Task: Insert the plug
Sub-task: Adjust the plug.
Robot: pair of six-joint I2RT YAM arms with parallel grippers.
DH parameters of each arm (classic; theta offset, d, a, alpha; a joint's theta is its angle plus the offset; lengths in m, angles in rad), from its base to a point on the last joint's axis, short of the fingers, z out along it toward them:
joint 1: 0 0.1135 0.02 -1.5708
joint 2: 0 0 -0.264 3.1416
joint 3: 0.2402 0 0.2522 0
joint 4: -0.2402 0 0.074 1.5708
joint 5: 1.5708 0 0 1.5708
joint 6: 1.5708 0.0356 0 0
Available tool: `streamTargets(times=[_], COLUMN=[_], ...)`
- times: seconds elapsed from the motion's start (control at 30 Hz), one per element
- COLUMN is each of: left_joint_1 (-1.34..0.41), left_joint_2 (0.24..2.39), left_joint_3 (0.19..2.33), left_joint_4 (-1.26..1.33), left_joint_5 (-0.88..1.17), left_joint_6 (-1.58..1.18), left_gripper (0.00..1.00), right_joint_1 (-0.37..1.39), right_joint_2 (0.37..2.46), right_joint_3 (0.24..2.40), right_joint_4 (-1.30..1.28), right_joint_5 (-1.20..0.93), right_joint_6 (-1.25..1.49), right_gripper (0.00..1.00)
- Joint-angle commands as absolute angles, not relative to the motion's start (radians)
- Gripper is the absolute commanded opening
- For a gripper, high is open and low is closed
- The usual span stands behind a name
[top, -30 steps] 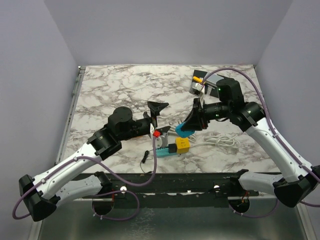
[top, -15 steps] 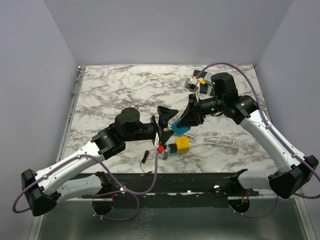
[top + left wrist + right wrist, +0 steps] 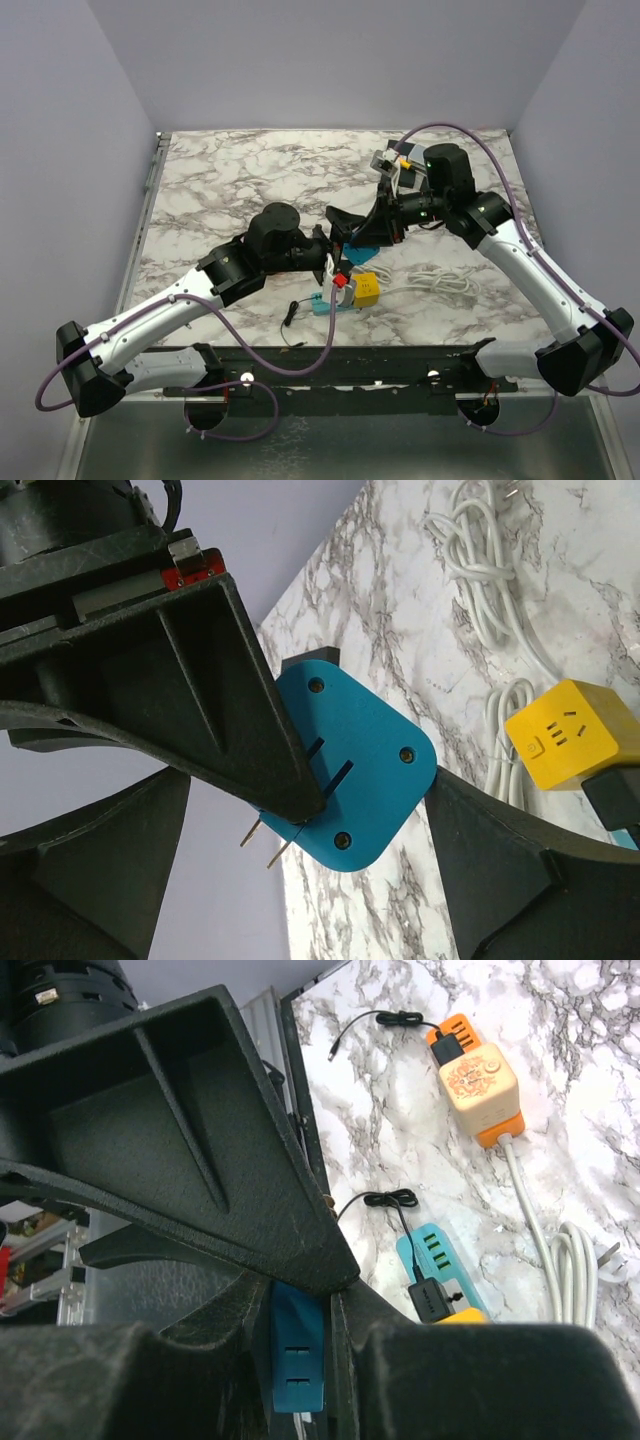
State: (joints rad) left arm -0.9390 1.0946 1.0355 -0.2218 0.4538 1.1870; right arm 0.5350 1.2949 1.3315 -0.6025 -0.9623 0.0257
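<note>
The plug [image 3: 352, 780] is a blue rounded block with two metal prongs sticking out of its lower left edge. My right gripper [image 3: 368, 232] is shut on it and holds it above the table; in the right wrist view the blue plug [image 3: 298, 1352] is pinched between that gripper's [image 3: 300, 1330] black fingers. My left gripper [image 3: 340, 232] is open and faces the plug; in the left wrist view the left gripper [image 3: 300, 865] has one finger on each side of the plug, apart from it. A yellow cube socket [image 3: 565, 735] lies on the marble below.
A teal power strip [image 3: 440, 1260] with a black adapter [image 3: 430, 1300] plugged in lies beside the yellow cube [image 3: 362, 289]. A coiled white cable [image 3: 440, 283] lies to its right. An orange and cream cube socket [image 3: 478, 1085] sits on the marble table [image 3: 220, 190] under my left arm.
My left arm has swung right, so its open jaws now flank the plug. The right gripper has lifted the plug and shifted it slightly left.
</note>
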Motion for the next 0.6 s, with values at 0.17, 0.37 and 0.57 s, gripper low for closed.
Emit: streamTargets(times=[0.17,0.37,0.57], left_joint_1=[-0.952,-0.96,-0.966], left_joint_2=[1.127,1.13,1.127], left_joint_3=[1.101,1.102,1.084], left_joint_4=[-0.152,-0.116,-0.055], left_joint_5=[0.425,0.372,0.318], left_joint_6=[1.089,1.03,0.95], left_gripper=[0.87,0.56,0.25], right_joint_1=[0.562,0.566,0.567], right_joint_2=[1.277,1.254,1.213], right_joint_3=[1.236,1.176,1.076], right_joint_4=[-0.407,-0.278,-0.093], right_joint_5=[-0.989,-0.929,-0.838], right_joint_6=[0.154,0.26,0.408], right_gripper=[0.12,0.19,0.3])
